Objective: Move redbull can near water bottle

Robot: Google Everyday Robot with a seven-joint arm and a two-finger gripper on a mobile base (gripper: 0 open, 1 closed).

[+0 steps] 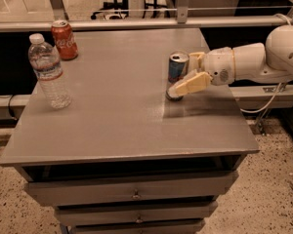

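Jaws spread around redbull can (177, 66), grey drawer table (117, 126), water bottle (48, 72) well apart, speckled floor (276, 191)

Upright redbull can (177, 68) at end effector (182, 74), water bottle (49, 73) well apart.

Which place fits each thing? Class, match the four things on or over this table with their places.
1 redbull can
2 water bottle
3 cola can
4 gripper

A far left corner of the table
B left side, nearer the front than the cola can
C right of centre
D at the redbull can, its arm reaching from the right

Pairs: 1-C, 2-B, 3-A, 4-D
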